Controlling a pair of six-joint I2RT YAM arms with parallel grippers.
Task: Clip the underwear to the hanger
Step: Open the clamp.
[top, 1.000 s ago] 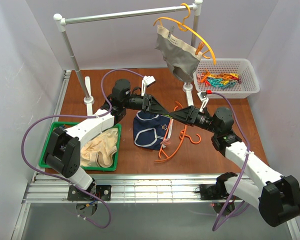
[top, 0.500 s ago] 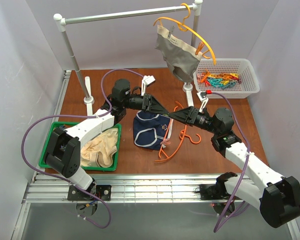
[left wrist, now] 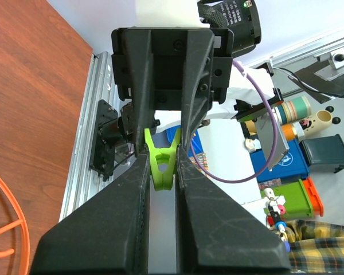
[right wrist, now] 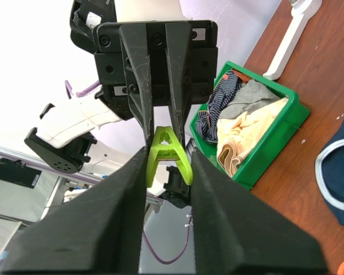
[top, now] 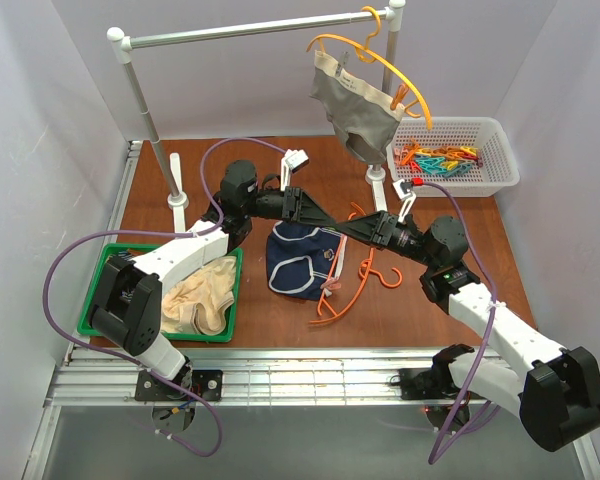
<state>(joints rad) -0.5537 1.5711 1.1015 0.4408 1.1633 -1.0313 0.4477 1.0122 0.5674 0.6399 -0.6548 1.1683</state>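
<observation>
Our left fingers (left wrist: 120,217) grip the nose of a green clip (left wrist: 160,163), and our right fingers (right wrist: 120,212) press its splayed handles from the opposite side. Just beneath both fingertips the underwear (top: 298,260) lies flat on the surface (top: 280,180). The hanger (top: 352,272) lies beside it, nearer our right fingers, with its long axis running far-to-near and its hook pointing right.

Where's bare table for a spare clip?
Bare wood: front strip between green bin and hanger; back strip between left arm and right rack foot. Crowded: centre, where the left pincer and right pincer meet on a clip by the underwear.
</observation>
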